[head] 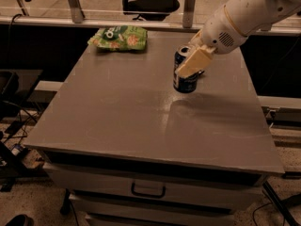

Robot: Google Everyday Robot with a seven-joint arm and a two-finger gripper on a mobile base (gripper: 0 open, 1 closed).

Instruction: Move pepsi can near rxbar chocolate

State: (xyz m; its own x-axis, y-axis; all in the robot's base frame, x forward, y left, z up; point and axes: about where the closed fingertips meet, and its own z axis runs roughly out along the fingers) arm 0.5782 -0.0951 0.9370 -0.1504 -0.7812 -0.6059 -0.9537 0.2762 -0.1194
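On the right rear part of the flat grey table top [117,112], the small dark blue pepsi can [186,84] with a silver top stands upright, well in from the edges. Whether its base touches the surface or sits just above it cannot be determined.

The gripper [187,67] is at the can, reaching in from the upper right on a white rounded arm [244,13]. One tan, flat finger [194,62] lies diagonally across the front of the can, from the can's left side up toward the wrist. The opposite finger is hidden behind the can. The jaws are closed on the pepsi can, which sits between them.

A crumpled green snack bag [120,37] with pale markings lies flat at the rear left of the table, well apart from the can.

Below the front edge, a pale drawer front carries a dark curved handle [148,190]. A dark office chair [150,1] stands behind the table.
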